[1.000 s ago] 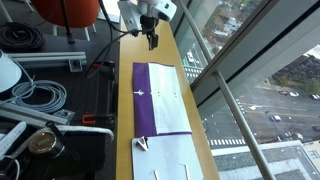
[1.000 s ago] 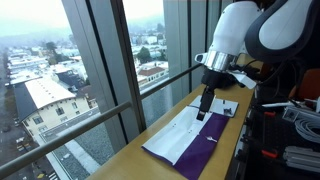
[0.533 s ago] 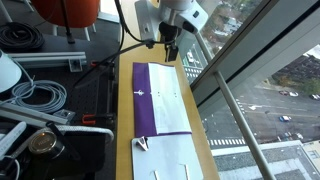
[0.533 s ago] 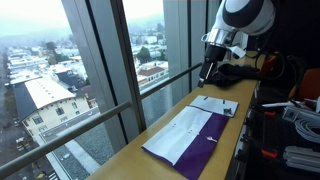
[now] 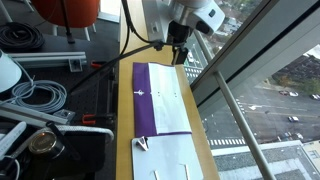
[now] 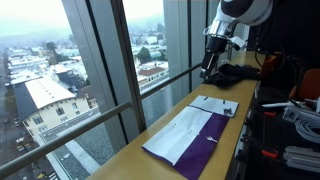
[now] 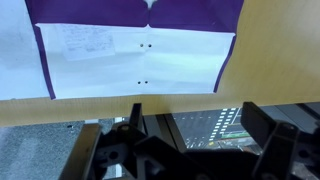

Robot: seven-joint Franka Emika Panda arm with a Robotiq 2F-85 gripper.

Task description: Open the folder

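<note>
The purple folder point(image 5: 160, 100) lies flat on the wooden table in both exterior views point(image 6: 188, 136), showing white sheets and a purple strip along one side. In the wrist view point(image 7: 140, 60) its white sheets with purple borders fill the upper part. My gripper point(image 5: 178, 52) hangs raised in the air near the window side, apart from the folder; it also shows in an exterior view point(image 6: 210, 68). In the wrist view the gripper point(image 7: 195, 125) is open, with nothing between the fingers, over the table's window edge.
A white card sheet with a binder clip point(image 5: 170, 160) lies next to one end of the folder point(image 6: 218, 104). Window glass and a railing point(image 5: 235, 110) run along the table's edge. Cables and equipment point(image 5: 40, 95) sit on the other side.
My gripper has risen and moved toward the window side. The folder has not moved.
</note>
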